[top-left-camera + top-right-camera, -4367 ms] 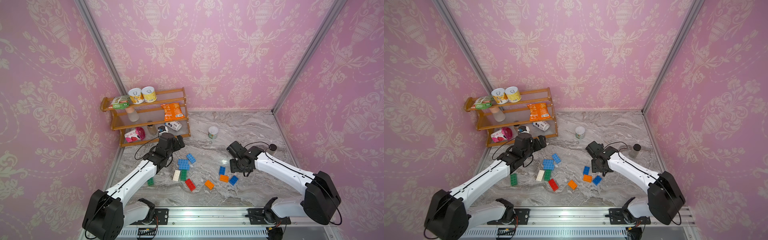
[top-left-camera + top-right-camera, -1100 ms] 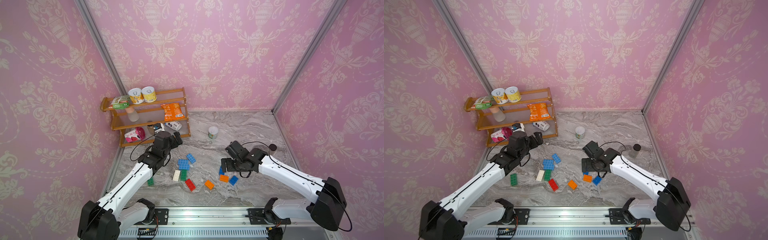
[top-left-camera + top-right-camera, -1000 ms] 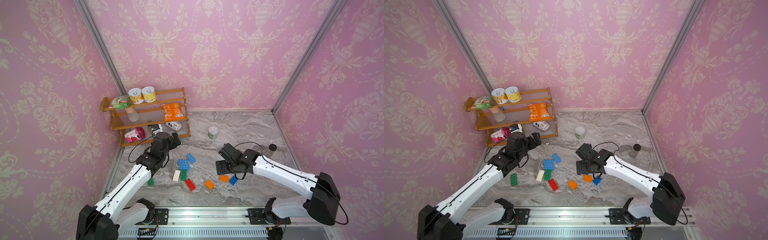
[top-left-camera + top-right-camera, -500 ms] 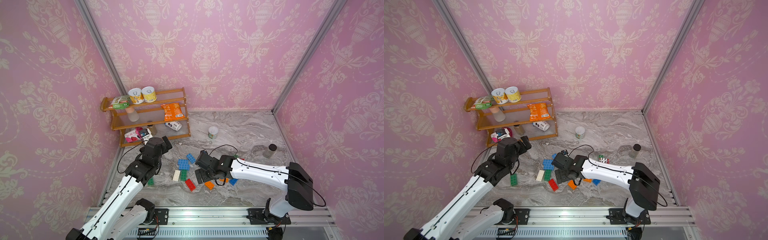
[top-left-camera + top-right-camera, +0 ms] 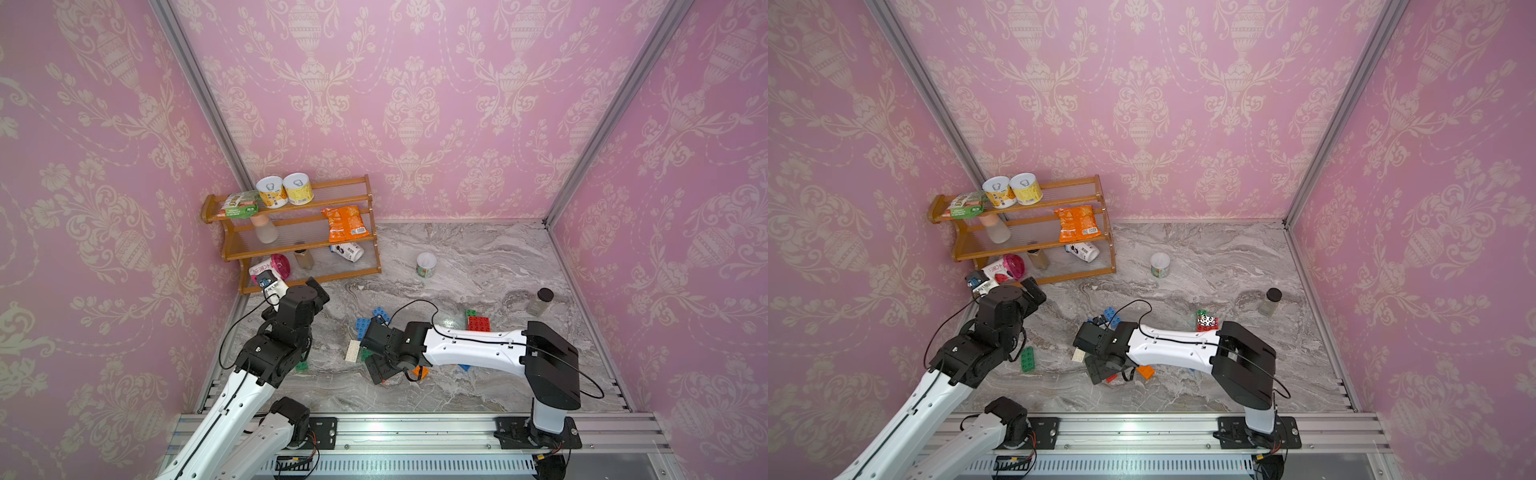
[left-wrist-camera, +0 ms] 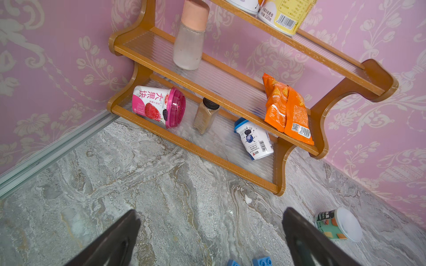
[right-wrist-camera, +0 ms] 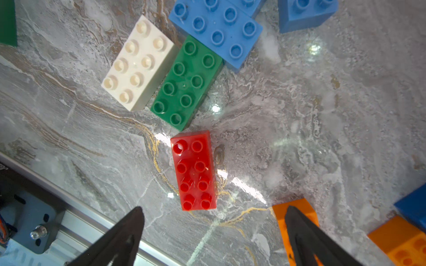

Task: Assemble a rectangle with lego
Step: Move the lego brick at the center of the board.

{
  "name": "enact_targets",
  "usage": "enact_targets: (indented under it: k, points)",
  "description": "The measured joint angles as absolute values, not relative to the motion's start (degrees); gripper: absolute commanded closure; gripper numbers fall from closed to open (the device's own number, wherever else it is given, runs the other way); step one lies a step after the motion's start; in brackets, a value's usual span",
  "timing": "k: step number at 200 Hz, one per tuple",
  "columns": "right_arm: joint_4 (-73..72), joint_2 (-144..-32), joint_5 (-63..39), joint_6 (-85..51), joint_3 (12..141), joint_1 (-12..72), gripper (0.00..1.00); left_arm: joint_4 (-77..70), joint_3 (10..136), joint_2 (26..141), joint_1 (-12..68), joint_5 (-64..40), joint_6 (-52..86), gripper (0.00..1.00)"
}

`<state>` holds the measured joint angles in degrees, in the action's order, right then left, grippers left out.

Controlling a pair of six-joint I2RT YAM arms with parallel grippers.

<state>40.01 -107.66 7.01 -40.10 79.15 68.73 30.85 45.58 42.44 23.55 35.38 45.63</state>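
Right wrist view is showing us the right claw (image 7: pixel 213 208) hanging spread wide and empty over the counter (image 7: pixel 322 115). The red brick (image 7: pixel 193 170) is lying flat, studs up, just ahead of the gap between its fingers and untouched. Farther out from the claw, the green brick (image 7: pixel 186 83) and the white brick (image 7: pixel 138 62) are lying side by side and touching. A blue brick (image 7: pixel 216 32) is butting against the green one's far end, and an orange brick (image 7: pixel 277 216) is sitting partly hidden behind one finger. We are noting that over the last second this arm has been swinging off the blue and orange bricks on its own side and across to this middle cluster. Meanwhile the left claw (image 6: pixel 209 209), equally spread and holding nothing, has been drawing back from the shelf (image 6: pixel 207 147). We are reading this as the opening of a pickup on the red brick. Nothing is looking joined yet among these bricks, but the rectangle is already started over on the right, with red sitting on green.
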Motion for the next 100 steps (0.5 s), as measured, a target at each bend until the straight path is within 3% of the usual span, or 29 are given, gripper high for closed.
enact_targets:
  k: [59, 100]
  points:
    - [44.36, -115.50, 6.63, -37.23, 84.73, 69.58, 0.08, 30.96, 45.17, 44.14, 23.55, 35.51, 46.46, 0.01]
    - [47.48, -116.84, 8.47, -36.82, 85.23, 68.20, 0.18, 30.26, 45.15, 46.17, 23.55, 35.31, 46.48, 0.01]
